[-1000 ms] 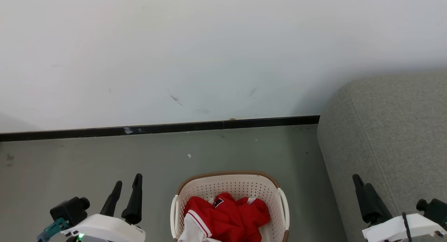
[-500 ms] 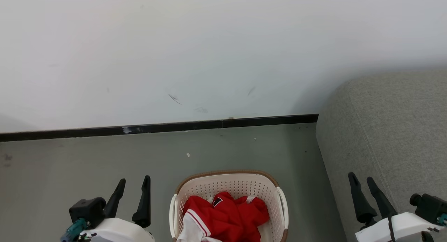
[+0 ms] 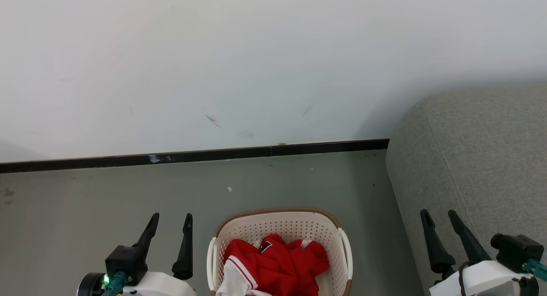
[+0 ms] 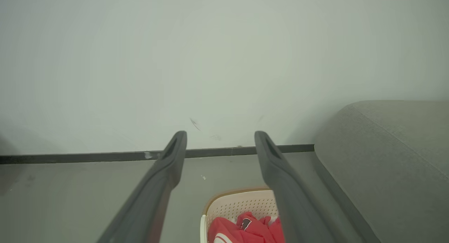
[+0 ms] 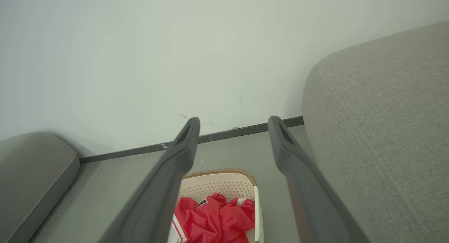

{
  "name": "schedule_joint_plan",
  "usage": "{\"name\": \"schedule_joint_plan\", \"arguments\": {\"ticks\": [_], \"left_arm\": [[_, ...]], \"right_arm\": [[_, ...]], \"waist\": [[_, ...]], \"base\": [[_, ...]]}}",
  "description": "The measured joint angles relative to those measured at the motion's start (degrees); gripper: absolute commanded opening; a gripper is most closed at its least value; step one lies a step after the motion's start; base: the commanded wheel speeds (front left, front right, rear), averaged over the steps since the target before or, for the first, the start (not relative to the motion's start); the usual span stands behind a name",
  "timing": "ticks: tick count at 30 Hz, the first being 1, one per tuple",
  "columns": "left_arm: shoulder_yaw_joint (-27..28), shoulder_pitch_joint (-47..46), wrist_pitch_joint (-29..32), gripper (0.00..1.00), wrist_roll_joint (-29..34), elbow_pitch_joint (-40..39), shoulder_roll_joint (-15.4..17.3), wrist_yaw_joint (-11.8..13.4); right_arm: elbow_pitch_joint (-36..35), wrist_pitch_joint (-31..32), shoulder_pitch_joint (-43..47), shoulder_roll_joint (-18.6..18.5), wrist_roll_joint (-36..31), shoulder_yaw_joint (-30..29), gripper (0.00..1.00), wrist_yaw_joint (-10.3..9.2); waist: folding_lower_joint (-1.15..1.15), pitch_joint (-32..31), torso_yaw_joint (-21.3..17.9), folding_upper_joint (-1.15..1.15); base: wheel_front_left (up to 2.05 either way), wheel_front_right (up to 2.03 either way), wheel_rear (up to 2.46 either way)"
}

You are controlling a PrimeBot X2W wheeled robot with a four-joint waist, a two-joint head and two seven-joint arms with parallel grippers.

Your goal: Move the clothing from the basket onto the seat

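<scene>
On the floor (image 3: 128,189) ahead of the robot, the basket (image 3: 280,214) is sitting with the clothing (image 3: 277,266) heaped inside, the seat (image 3: 470,159) standing near on the right. The left gripper (image 3: 171,215) and right gripper (image 3: 436,212) are hovering, jaws spread and empty. For a sound pick, one should be descending onto the highest red fold (clear of the perforated wall) before closing.

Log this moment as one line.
phase: pre-grasp | left gripper: open, empty | right gripper: open, empty | clothing: in basket | seat: no clothing seen
</scene>
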Motion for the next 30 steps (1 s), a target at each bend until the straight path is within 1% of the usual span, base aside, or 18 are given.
{"name": "schedule_joint_plan", "arguments": {"ticks": [5, 6, 9, 20, 22, 26, 30], "left_arm": [[-0.3, 0.0, -1.1, 1.00, 3.1, -0.5, 0.1, 0.6], [-0.6, 0.0, -1.3, 1.00, 4.7, -0.7, 0.2, 0.7], [-1.1, 0.0, -2.0, 1.00, 6.8, -1.0, 0.2, 1.6], [-2.1, 0.0, -4.3, 1.00, 13.8, -1.4, 0.3, 2.7], [-2.1, 0.0, -4.5, 1.00, 14.4, -1.4, 0.3, 2.7], [-1.6, 0.0, -4.5, 1.00, 14.2, -1.0, 0.1, 2.6], [-0.9, 0.0, -4.5, 1.00, 12.7, 0.0, -0.1, 2.5]], "right_arm": [[-0.5, -0.5, 0.0, 0.1, -3.4, -0.2, 1.00, 0.01], [-0.8, -0.7, 0.1, 0.2, -5.4, -0.4, 1.00, 0.01], [-1.4, -1.2, 0.1, 0.3, -8.0, -0.6, 1.00, 0.01], [-2.6, -2.7, 1.0, 1.0, -17.5, -1.3, 1.00, 0.02], [-2.9, -2.8, 1.0, 1.1, -19.2, -1.5, 1.00, 0.02], [-3.0, -2.8, 1.0, 1.1, -19.2, -1.7, 1.00, 0.02], [-3.0, -2.8, 1.0, 1.1, -19.2, -1.9, 1.00, 0.02]], "waist": [[0.00, 0.0, 0.0, 0.00], [0.00, 0.0, 0.0, 0.00], [0.00, 0.0, 0.0, 0.00], [-0.01, 0.0, -0.1, 0.00], [-0.01, 0.0, -0.2, 0.00], [-0.01, 0.0, -0.2, 0.00], [-0.01, -0.1, -0.3, 0.00]], "base": [[0.00, 0.00, 0.00], [0.00, 0.00, 0.00], [0.00, 0.00, 0.00], [0.00, 0.00, 0.00], [0.00, 0.00, 0.00], [0.00, 0.00, 0.00], [0.00, 0.00, 0.00]]}}
